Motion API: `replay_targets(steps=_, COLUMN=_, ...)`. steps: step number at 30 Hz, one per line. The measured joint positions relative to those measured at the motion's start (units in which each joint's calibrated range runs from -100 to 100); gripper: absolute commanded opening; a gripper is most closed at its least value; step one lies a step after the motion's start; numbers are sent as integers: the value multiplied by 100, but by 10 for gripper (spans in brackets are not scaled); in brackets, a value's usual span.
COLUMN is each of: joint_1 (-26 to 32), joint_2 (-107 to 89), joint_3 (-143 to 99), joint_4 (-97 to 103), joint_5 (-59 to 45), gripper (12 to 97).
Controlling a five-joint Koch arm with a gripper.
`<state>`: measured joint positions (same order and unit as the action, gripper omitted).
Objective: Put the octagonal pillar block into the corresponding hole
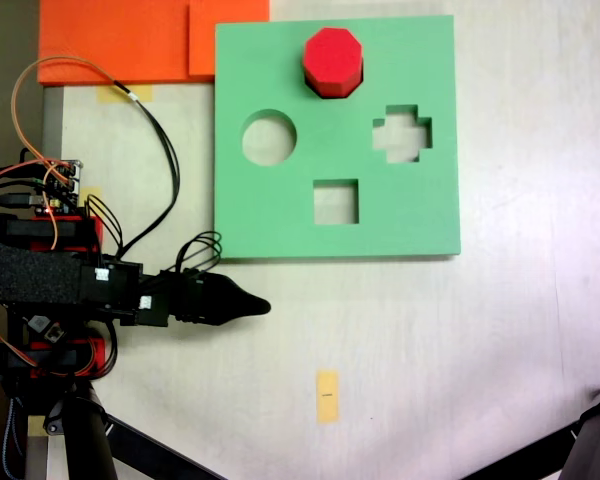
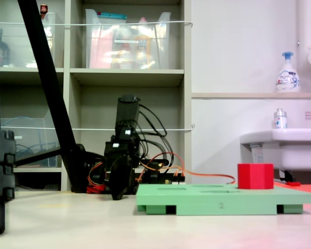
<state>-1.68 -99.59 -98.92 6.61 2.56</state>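
Already the bright red eight-sided foam block (image 1: 332, 60) stands at the far edge of the square green foam board (image 1: 280, 215), apparently in its eight-sided cutout yet proud of the surface. The black gripper (image 1: 263, 306) rests low over the desk (image 1: 520, 330), apart from it; I cannot tell whether it is spread. If only perched, a nudge could tip it out.

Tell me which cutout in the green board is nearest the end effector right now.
The square cutout, at the board's bottom middle in the fixed view from above. It sits closest to the end effector; the round cutout and cross-shaped cutout lie farther up.
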Motion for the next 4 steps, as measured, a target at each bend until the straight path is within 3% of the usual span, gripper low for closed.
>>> replay_targets(steps=4, joint_1=0, joint_2=0, joint_3=0, joint_4=0, joint_5=0, gripper=493)
